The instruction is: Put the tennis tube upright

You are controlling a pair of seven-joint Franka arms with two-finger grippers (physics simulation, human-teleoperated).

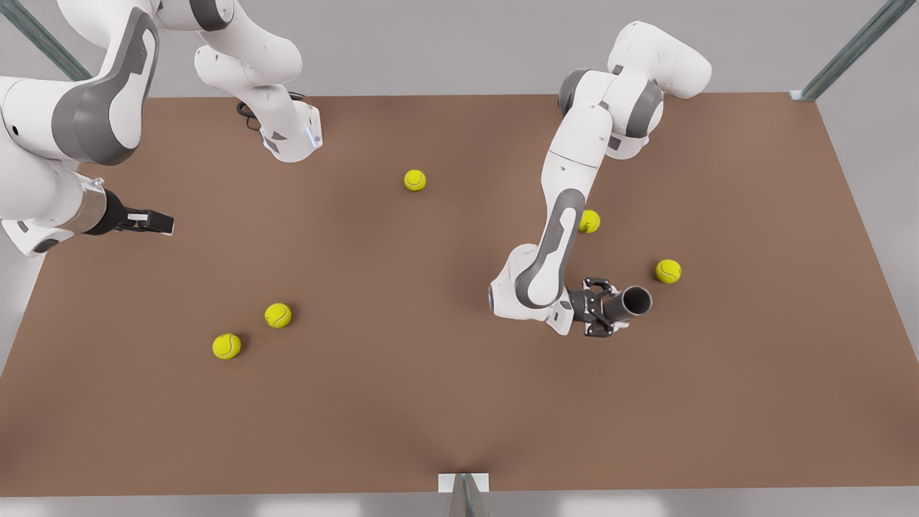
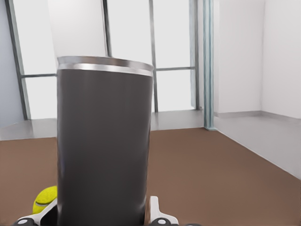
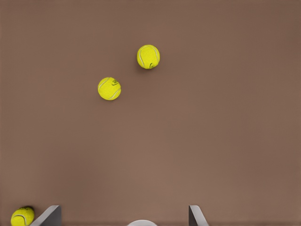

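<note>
The tennis tube, close before the left wrist camera, is held at its lower part by the closed left gripper above the worktop, so it must next be lowered straight and released, while the open right gripper waits far away.

table: brown, lying bare under me | tennis balls: five yellow ones sitting scattered on it | pair: resting near each other toward the front view's left | one: sitting alone mid-table | two: lying toward the front view's right
</note>
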